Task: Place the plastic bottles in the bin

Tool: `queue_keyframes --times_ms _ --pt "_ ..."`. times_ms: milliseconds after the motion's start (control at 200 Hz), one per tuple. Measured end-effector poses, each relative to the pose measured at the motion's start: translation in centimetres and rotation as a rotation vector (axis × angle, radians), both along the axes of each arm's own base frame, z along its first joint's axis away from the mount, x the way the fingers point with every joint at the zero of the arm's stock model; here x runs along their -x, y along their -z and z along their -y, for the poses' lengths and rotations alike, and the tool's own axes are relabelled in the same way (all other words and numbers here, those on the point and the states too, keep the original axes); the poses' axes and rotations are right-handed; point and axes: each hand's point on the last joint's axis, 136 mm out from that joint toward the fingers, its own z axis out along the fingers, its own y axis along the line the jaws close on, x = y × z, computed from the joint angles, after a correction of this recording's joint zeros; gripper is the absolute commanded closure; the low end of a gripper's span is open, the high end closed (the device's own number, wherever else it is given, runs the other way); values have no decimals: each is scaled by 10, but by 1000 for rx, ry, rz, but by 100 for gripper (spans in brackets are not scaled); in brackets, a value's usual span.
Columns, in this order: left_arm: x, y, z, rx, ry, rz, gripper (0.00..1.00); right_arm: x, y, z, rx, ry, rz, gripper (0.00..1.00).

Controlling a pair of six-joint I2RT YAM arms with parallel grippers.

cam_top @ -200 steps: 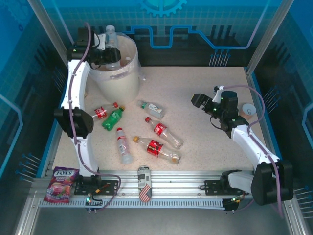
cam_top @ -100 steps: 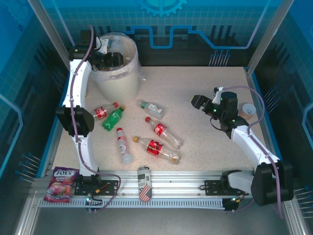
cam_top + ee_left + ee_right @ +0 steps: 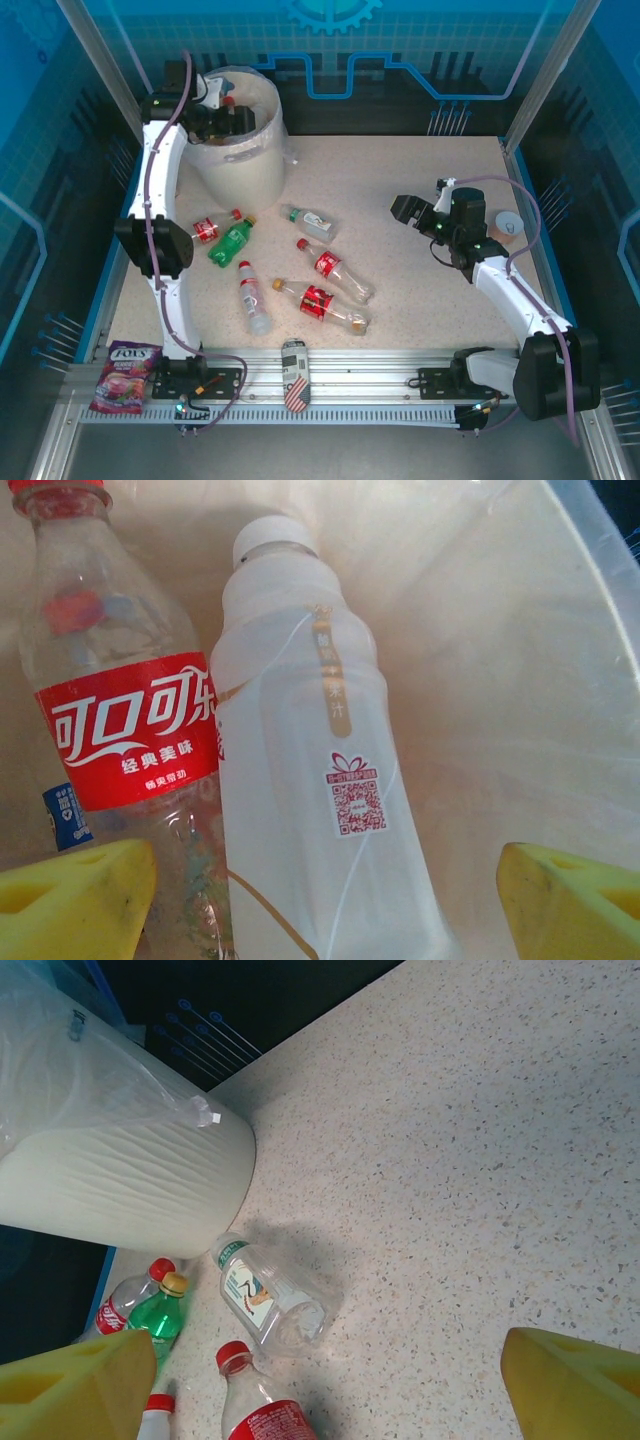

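My left gripper (image 3: pixel 236 120) hangs open over the mouth of the cream bin (image 3: pixel 246 172). In the left wrist view its yellow pads (image 3: pixel 70 895) stand wide apart above a white-capped milky bottle (image 3: pixel 300 750) and a red-labelled bottle (image 3: pixel 130 720), both lying free against the bin's lined inner wall (image 3: pixel 520 670). Several plastic bottles lie on the table: a green one (image 3: pixel 232 240), a small red-labelled one (image 3: pixel 205 230), a clear one (image 3: pixel 312 221). My right gripper (image 3: pixel 404 208) hovers open and empty over the table's right half, facing the clear bottle (image 3: pixel 270 1298).
Two more red-labelled bottles (image 3: pixel 332 268) (image 3: pixel 322 301) and a red-capped white one (image 3: pixel 252 297) lie mid-table. A patterned can (image 3: pixel 295 376) and a snack bag (image 3: pixel 124 376) sit on the front rail. A can stands at the right edge.
My left gripper opened and let go of the white-capped bottle it held above the bin; that bottle dropped inside. The right arm has not moved.
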Motion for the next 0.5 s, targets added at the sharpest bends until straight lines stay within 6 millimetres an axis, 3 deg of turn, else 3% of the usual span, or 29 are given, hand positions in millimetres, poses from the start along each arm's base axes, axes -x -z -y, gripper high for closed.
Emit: queue_keyframes --times_ms 285,385,500 --pt "6 -26 -2 -23 -3 59 10 -4 -4 -4 84 -29 1 9" --pt "17 -47 -5 -50 -12 101 9 -8 -8 -18 168 -88 2 9" --pt "38 -77 -9 -80 -29 148 8 -12 -13 -49 301 -206 29 6"
